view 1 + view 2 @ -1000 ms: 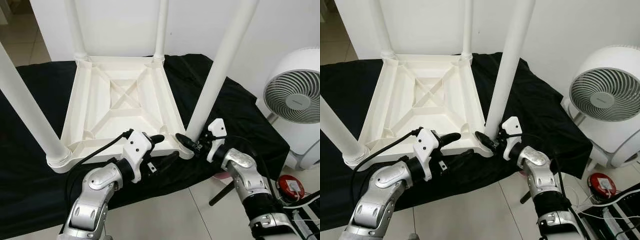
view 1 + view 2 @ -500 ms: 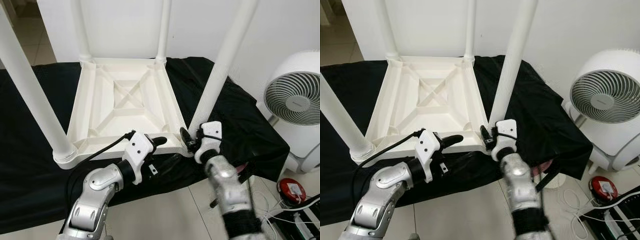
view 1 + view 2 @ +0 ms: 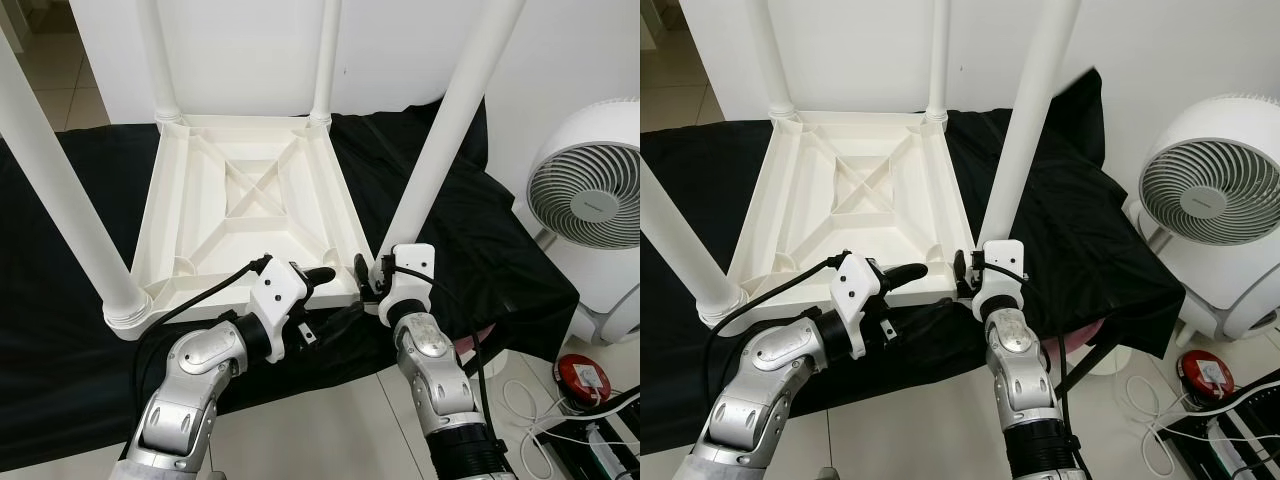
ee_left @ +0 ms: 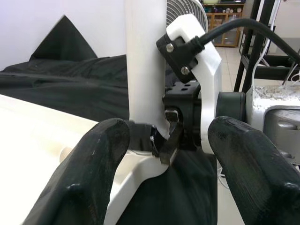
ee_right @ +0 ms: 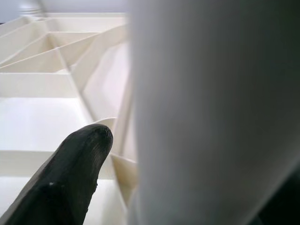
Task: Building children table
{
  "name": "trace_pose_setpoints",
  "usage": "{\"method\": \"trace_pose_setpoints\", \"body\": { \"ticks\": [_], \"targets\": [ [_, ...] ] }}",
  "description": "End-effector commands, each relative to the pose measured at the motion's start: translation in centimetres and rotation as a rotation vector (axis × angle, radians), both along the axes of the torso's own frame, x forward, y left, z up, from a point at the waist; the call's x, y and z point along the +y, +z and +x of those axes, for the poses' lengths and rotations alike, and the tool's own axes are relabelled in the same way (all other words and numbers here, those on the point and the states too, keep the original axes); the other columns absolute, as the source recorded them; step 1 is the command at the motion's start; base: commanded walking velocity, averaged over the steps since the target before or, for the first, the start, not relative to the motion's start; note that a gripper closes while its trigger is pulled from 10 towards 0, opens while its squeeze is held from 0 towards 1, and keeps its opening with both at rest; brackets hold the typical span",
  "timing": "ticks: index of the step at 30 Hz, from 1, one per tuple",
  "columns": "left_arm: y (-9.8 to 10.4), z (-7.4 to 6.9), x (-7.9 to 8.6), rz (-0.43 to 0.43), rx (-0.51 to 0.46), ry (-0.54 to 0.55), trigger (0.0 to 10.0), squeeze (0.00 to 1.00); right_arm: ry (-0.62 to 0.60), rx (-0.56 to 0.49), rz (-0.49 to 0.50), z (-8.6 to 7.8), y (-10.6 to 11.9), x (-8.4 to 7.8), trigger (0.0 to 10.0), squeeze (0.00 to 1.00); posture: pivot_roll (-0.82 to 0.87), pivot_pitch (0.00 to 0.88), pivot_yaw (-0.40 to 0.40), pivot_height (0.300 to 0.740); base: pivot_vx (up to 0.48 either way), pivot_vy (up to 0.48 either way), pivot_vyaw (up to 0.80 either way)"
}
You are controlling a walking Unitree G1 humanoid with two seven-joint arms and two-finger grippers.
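Our worry: the near-right leg (image 3: pixel 440 140) could twist crooked or pop from its corner socket if we torque it off-axis, since it leans slightly and we're gripping only at its very base. A hard push could also slide the whole upside-down table (image 3: pixel 245 215) along the black cloth (image 3: pixel 60 330) toward the cloth's near edge, where it already sits close. Also the left arm's cable (image 3: pixel 205 295) drapes over the table's near rim and may snag.

Right gripper (image 3: pixel 368 285): at the table's near-right corner, right at the foot of that leg. In the right wrist view, one black finger (image 5: pixel 70 178) lies alongside the leg, just beside it; the other finger is hidden behind the leg, so it looks like we're clasping the leg's base, but we can't confirm contact on both sides.

Left gripper (image 3: pixel 322 300): spread wide, grasping nothing, hovering at the table's near edge, w/ its fingers (image 4: pixel 89 173) pointing toward the right gripper and leg base.

Table pos: underside up on the cloth, four legs standing up at its corners. White fan (image 3: pixel 590 200) stands off to the right, well apart.
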State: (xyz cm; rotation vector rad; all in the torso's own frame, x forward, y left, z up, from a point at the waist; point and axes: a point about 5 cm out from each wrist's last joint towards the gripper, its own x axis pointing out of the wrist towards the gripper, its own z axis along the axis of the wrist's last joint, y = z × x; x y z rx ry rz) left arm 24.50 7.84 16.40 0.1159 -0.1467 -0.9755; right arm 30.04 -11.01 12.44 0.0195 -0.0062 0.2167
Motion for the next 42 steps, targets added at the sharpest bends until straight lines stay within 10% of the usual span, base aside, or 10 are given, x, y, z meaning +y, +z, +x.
{"method": "trace_pose_setpoints", "body": {
  "ticks": [1,7,8,24,26,27,40,41,42],
  "targets": [
    [-0.1,0.4,0.2,-0.013,0.005,0.064,10.0,0.0,0.026,0.0,0.0,-0.2,0.1,-0.5,10.0,1.0,0.0,0.0,-0.072,0.74,0.0,0.0,0.0],
    [-0.1,0.4,0.3,-0.007,0.003,0.062,10.0,0.0,0.183,0.003,-0.048,0.0,0.3,-2.3,10.0,1.0,0.01,0.0,-0.075,0.74,0.0,0.0,0.0],
    [-0.1,0.4,0.4,-0.004,0.001,0.066,10.0,0.0,0.263,0.006,-0.077,0.1,0.2,-3.0,10.0,0.0,0.01,0.0,-0.077,0.74,0.0,0.0,0.0],
    [0.3,0.6,0.5,-0.027,-0.012,0.098,10.0,0.0,0.677,-0.027,-0.224,1.9,1.2,-4.8,10.0,0.0,0.02,0.0,-0.095,0.74,0.0,0.0,0.0],
    [0.4,0.6,0.5,-0.028,-0.012,0.096,10.0,0.0,0.698,-0.019,-0.244,2.4,1.1,-4.8,1.5,0.0,0.02,0.0,-0.086,0.74,0.0,0.0,0.0],
    [0.3,0.6,0.4,-0.026,-0.011,0.09,10.0,0.0,0.707,-0.004,-0.246,2.5,0.9,-4.8,0.0,0.0,0.02,0.0,-0.083,0.74,0.0,0.0,0.0],
    [0.4,0.5,0.4,-0.027,-0.005,0.079,10.0,0.0,0.757,0.006,-0.19,1.9,-0.6,-4.4,0.0,0.0,0.01,0.0,-0.07,0.74,0.0,0.0,0.0],
    [0.4,0.5,0.4,-0.026,-0.004,0.075,10.0,0.0,0.741,0.001,-0.179,1.9,-0.6,-4.3,10.0,0.0,0.01,0.0,-0.069,0.74,0.0,0.0,0.0],
    [0.4,0.5,0.4,-0.026,-0.004,0.075,10.0,0.0,0.741,0.001,-0.179,1.9,-0.6,-4.3,10.0,0.0,0.01,0.0,-0.069,0.74,0.0,0.0,0.0]
  ]
}}
